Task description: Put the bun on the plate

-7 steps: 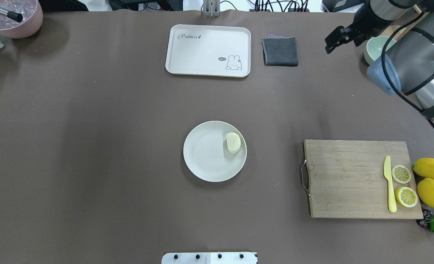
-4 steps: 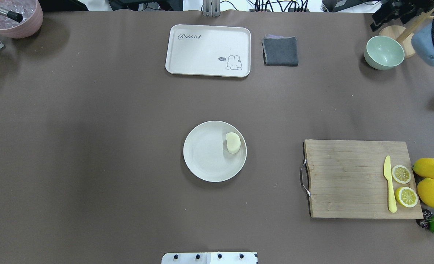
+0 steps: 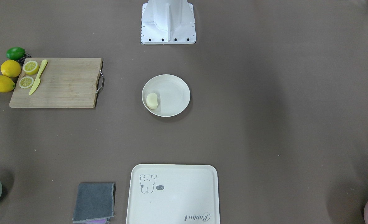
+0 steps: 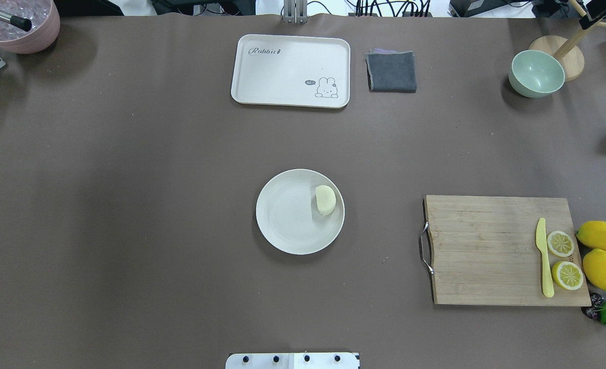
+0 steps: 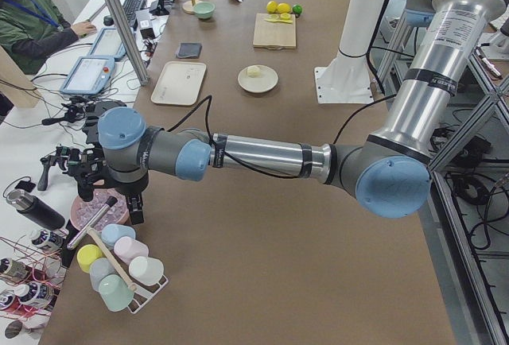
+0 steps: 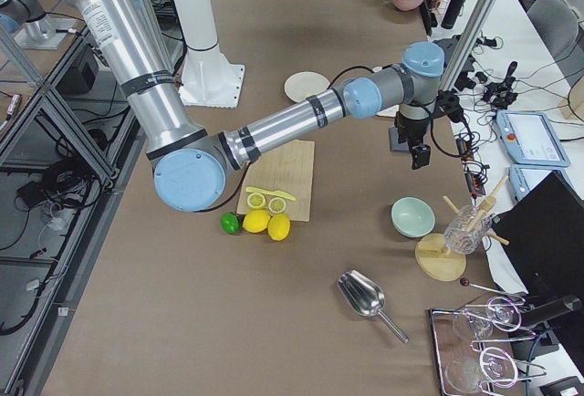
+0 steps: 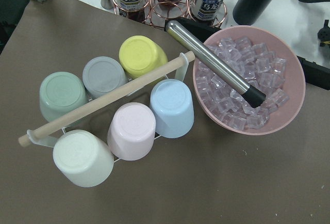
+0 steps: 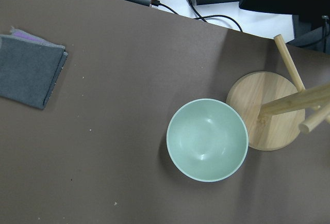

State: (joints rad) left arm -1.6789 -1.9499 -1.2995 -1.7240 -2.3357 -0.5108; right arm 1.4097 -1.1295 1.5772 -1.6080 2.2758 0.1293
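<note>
Overhead exterior view puts the bun [image 4: 326, 200] inside the plate [image 4: 282, 220] at frame centre, lying close to the plate's right rim; the placing looks done. The main risk, as I judge it, is that spot by the rim; any knock to the plate could roll the bun out onto the table.

The left gripper [image 5: 134, 206] hangs at the lower left of the exterior left view, above a pink bowl of ice cubes [image 7: 247, 79] and a rack of cups [image 7: 118, 115]. The right gripper [image 6: 418, 154] sits near a green bowl [image 4: 536, 73] and a wooden stand [image 4: 564, 56]. Both pairs of jaws are wide open and hold nothing; a low swing could clip those things.

A rabbit tray [image 4: 290, 69] and grey cloth [image 4: 391, 72] lie at upper centre; a cutting board [image 4: 487, 251] with knife [image 4: 543, 259] and lemon halves [image 4: 560, 243] sits at lower right; nothing crowds the plate.
</note>
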